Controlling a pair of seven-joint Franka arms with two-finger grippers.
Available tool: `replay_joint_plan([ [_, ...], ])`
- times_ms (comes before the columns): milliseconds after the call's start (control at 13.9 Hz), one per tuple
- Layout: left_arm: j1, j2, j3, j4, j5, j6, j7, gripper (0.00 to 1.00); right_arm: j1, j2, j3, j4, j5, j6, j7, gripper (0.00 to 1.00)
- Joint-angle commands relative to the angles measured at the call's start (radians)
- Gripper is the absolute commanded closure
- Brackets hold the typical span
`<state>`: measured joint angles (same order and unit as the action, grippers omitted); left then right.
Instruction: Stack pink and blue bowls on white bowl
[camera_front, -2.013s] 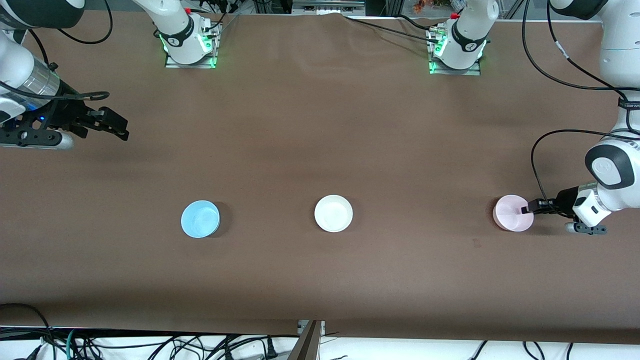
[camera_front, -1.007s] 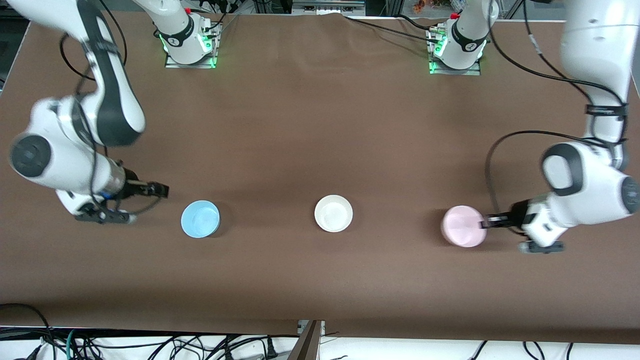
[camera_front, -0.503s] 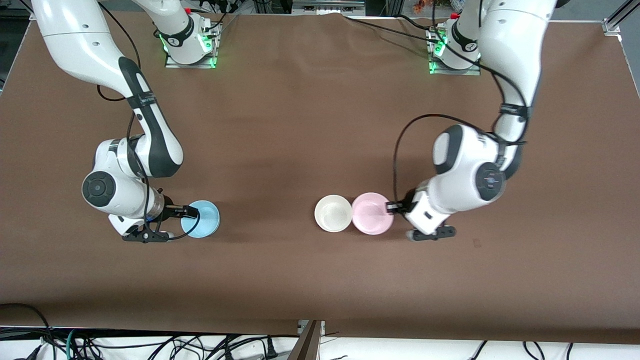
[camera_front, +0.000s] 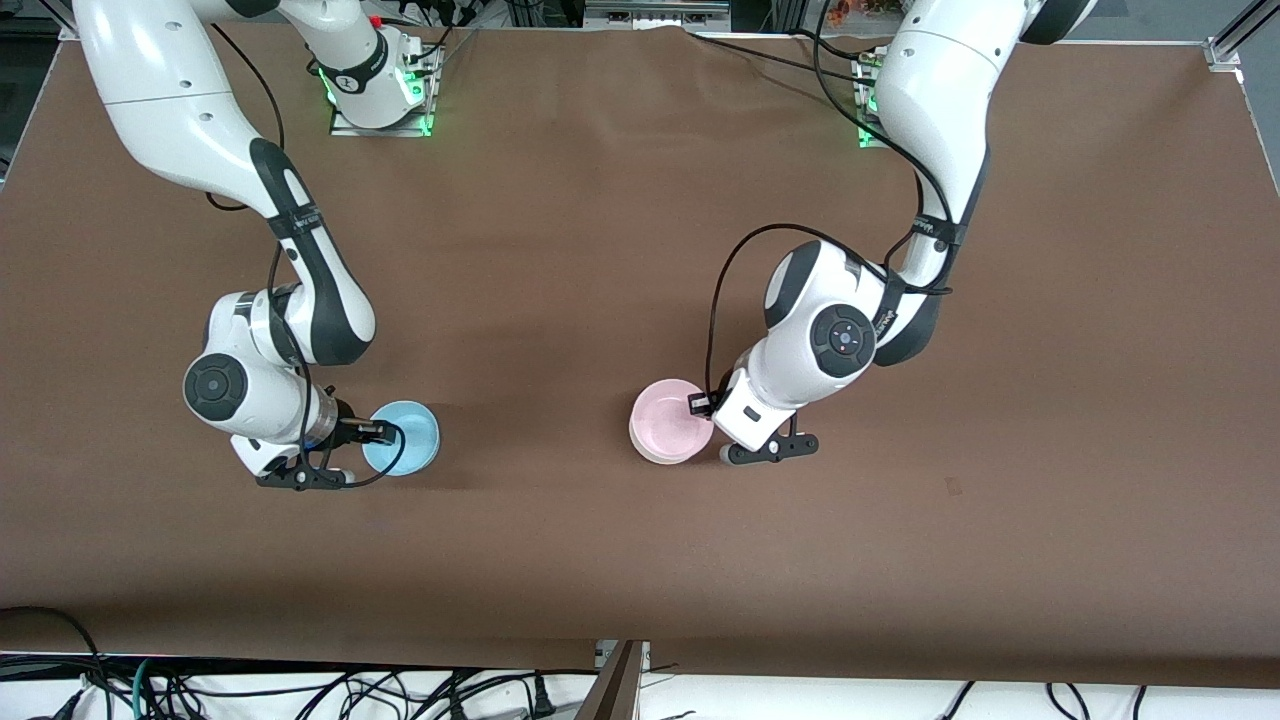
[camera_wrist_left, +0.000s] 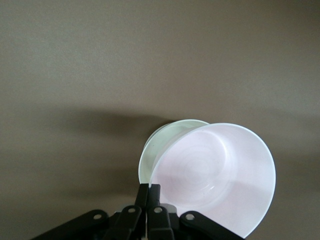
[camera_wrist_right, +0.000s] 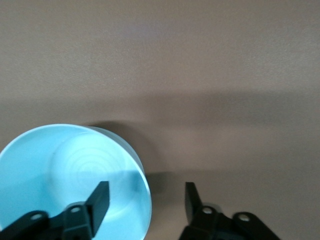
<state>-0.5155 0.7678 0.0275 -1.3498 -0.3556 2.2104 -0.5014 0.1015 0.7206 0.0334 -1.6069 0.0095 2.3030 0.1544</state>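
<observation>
The pale pink bowl (camera_front: 672, 425) sits tilted over the white bowl (camera_front: 662, 461), which shows only as a thin rim beneath it. My left gripper (camera_front: 700, 405) is shut on the pink bowl's rim at the side toward the left arm's end. In the left wrist view the pink bowl (camera_wrist_left: 220, 175) covers most of the white bowl (camera_wrist_left: 159, 145), with my left gripper (camera_wrist_left: 149, 188) pinching its edge. The light blue bowl (camera_front: 408, 436) stands on the table toward the right arm's end. My right gripper (camera_front: 380, 432) is open astride its rim (camera_wrist_right: 145, 192), one finger inside the blue bowl (camera_wrist_right: 60, 170), one outside.
Brown table cover (camera_front: 640, 250) all round the bowls. The arm bases (camera_front: 380, 90) stand at the table's edge farthest from the front camera. Cables lie under the table's edge nearest to that camera.
My left gripper has carried the pink bowl from beside the white bowl to over it. My right gripper has come down from high above the table to the blue bowl's rim.
</observation>
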Motion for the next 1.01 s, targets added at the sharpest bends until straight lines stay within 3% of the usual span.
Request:
replay_joint_plan([
  [0,-0.014,0.042,0.014,0.038,0.020,0.025,-0.019,1.00,-0.006,0.005,0.005,0.015,0.003,0.001,-0.004,0.77],
  [144,-0.015,0.054,0.014,0.038,0.021,0.037,-0.019,1.00,-0.006,0.005,0.005,0.016,0.004,-0.001,0.002,0.96],
  [216,-0.017,0.059,0.014,0.038,0.021,0.038,-0.019,1.00,-0.006,0.003,0.006,0.019,0.006,-0.002,-0.005,0.98],
  [503,-0.021,0.064,0.012,0.034,0.035,0.038,-0.019,1.00,0.000,-0.018,0.008,0.044,0.006,-0.043,-0.010,1.00],
  [935,-0.021,0.088,0.012,0.034,0.035,0.054,-0.022,1.00,0.010,-0.030,0.032,0.211,0.007,-0.250,-0.009,1.00],
])
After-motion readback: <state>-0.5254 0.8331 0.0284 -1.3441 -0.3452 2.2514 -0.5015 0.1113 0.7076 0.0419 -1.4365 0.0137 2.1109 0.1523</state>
